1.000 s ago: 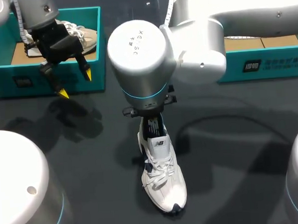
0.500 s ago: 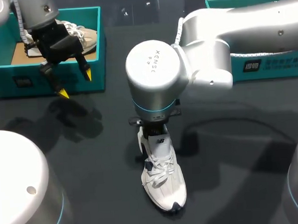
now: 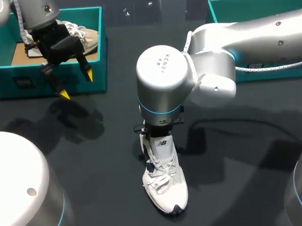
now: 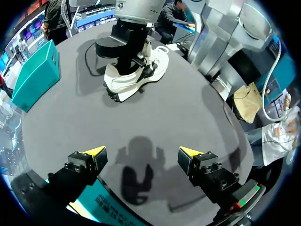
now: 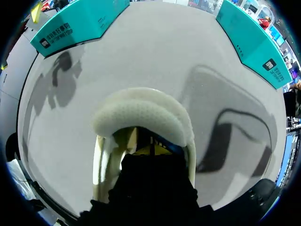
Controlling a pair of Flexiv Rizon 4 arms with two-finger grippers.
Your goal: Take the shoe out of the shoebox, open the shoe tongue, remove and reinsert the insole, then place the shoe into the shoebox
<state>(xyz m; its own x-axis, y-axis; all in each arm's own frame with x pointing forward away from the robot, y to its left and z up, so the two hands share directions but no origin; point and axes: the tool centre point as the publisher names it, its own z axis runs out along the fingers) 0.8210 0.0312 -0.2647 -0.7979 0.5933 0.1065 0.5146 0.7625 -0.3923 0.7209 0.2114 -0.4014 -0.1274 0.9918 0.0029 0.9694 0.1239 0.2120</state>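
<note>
A white lace-up shoe (image 3: 168,185) stands upright on the dark table, toe towards the front edge. My right arm (image 3: 162,79) comes down over its heel. The right gripper (image 5: 151,150) is deep inside the shoe's opening, behind the padded heel collar (image 5: 141,110), its yellow tips pressed together on the thin dark insole, which is almost hidden. My left gripper (image 3: 76,84) hangs open and empty in front of the left teal shoebox (image 3: 53,80). Seen from the left wrist, the left gripper (image 4: 142,151) is well short of the shoe (image 4: 141,75).
A second, beige shoe (image 3: 83,35) lies in the left shoebox. Another teal shoebox (image 3: 213,18) stands at the back right, partly behind my right arm. A dark shadow (image 3: 227,121) curves over the table to the right of the shoe.
My right arm has swung right and lowered, sinking the gripper and the dark insole deeper into the shoe. The left arm has stayed still.
</note>
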